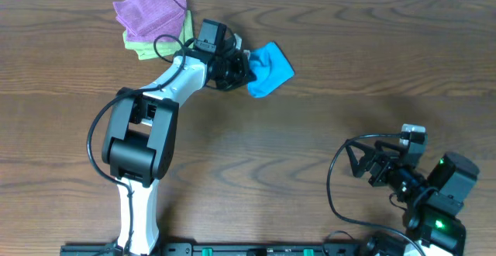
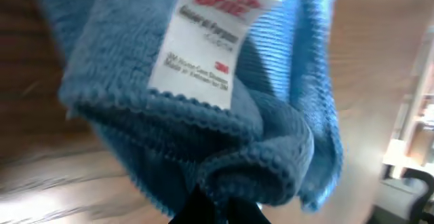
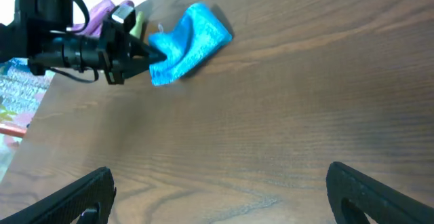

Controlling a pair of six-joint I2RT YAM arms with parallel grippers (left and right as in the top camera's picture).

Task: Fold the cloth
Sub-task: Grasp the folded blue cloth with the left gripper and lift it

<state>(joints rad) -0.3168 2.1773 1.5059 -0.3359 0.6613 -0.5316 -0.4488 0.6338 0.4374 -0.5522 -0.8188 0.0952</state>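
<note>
The sky-blue cloth (image 1: 270,68) hangs bunched from my left gripper (image 1: 246,71) at the back of the table, right of the cloth stack. In the left wrist view the cloth (image 2: 135,102) fills the frame, its white tag (image 2: 207,44) facing the camera, and my left fingertips (image 2: 220,207) are shut on a folded edge. The right wrist view shows the cloth (image 3: 190,42) held by the left gripper (image 3: 146,58) far off. My right gripper (image 1: 377,167) is open and empty at the front right; its fingers (image 3: 220,190) are spread wide over bare wood.
A purple cloth (image 1: 149,12) lies on a light green cloth (image 1: 155,48) at the back left, just behind the left arm. The wooden table (image 1: 310,132) spans the view. Cables loop beside the right arm (image 1: 341,178).
</note>
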